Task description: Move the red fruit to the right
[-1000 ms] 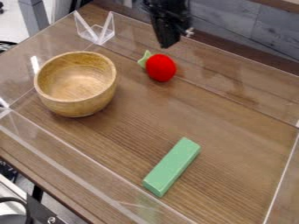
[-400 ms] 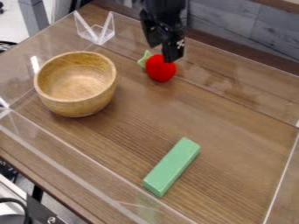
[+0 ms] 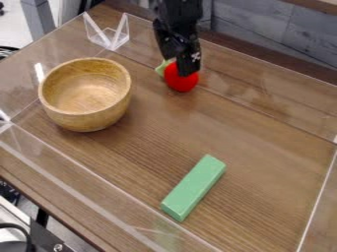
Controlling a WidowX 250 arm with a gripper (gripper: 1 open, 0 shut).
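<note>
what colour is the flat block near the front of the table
Light green. The flat block shows plainly in the camera view, lying on the wooden table.

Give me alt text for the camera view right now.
A black robot gripper, jaws open and pointing down, sits directly over a small red fruit on a brown wooden table. A round wooden bowl sits left; a flat green rectangular block lies nearer the front.

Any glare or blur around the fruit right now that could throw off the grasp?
Camera view: fruit is sharp; the gripper partly covers its top. Glare streaks sit on the clear walls, not the fruit. The gripper looks slightly soft.
</note>
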